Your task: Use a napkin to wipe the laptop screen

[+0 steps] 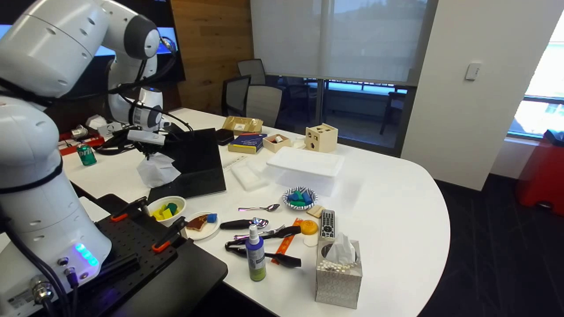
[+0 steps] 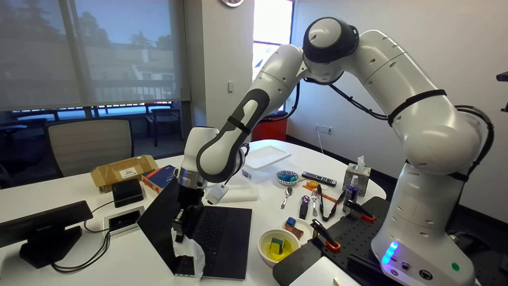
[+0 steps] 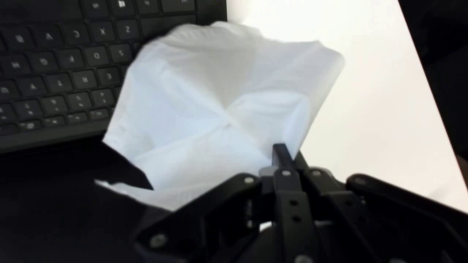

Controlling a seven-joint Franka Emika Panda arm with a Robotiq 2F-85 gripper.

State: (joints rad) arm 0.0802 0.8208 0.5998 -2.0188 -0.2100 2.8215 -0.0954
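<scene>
The napkin, a crumpled white tissue (image 3: 204, 120), hangs from my gripper (image 3: 289, 155) and spreads out below it. It also shows in both exterior views (image 1: 157, 171) (image 2: 197, 256). My gripper is shut on one edge of it; the gripper shows in an exterior view (image 2: 179, 232) too. The dark laptop screen (image 2: 156, 218) leans open behind the gripper; it also shows in the other views (image 1: 196, 152) (image 3: 55, 197). The napkin is near the side end of the laptop, partly over the keyboard (image 3: 73, 62) in the wrist view. I cannot tell whether it touches the screen.
A white bowl (image 2: 262, 254) with yellow pieces stands beside the laptop. Utensils, a spray bottle (image 1: 256, 259) and a tissue box (image 1: 338, 284) lie further along the table. A plastic box (image 1: 304, 160), a blue book (image 2: 160, 178) and a black display stand (image 2: 49, 246) are around the laptop.
</scene>
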